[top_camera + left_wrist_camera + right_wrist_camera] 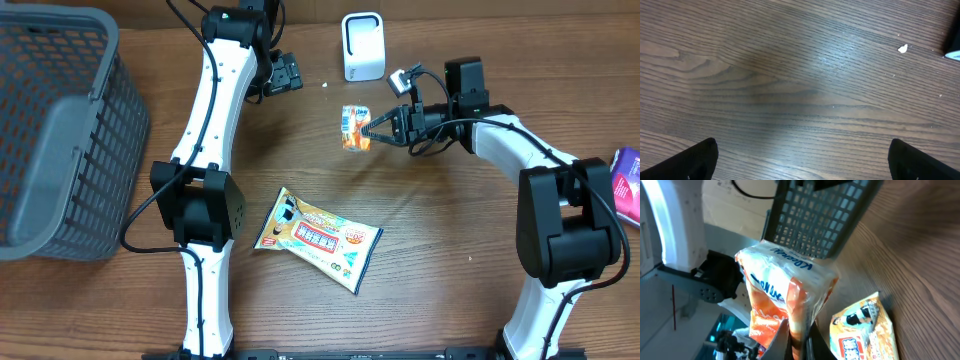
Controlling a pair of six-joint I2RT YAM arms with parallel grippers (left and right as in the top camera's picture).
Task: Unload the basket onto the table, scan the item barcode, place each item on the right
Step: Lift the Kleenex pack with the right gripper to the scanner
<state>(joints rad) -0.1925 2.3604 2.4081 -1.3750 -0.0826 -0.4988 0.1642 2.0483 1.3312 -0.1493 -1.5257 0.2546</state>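
From overhead: pinches the packet [354, 129] in the right hand [368, 128], which is closed tight on its edge and apparently clear of the bench [440, 260]. Holds it near the scanner [362, 47], in front of it but apart. Parks the left hand [286, 72] spread wide and empty, off to the scanner's left. Shows a bag [317, 240] flat at mid-bench, a basket [60, 130] at the far left and a purple pack [627, 180] at the right edge.

From the left wrist: shows only bare wood between two widely parted fingertips [697, 159], plus a white crumb [902, 48]. Grasps nothing.

From the right wrist: confirms the pinch, with the packet bulging above closed fingers [812, 342]. Shows orange and white print but no readable barcode. Cannot tell which face carries it.

Looks like the presenting step, with the item picked up and not yet at the scanner. Calls next for turning the barcode side toward the scanner's window and closing the gap, with a firm grip on the crinkly film.
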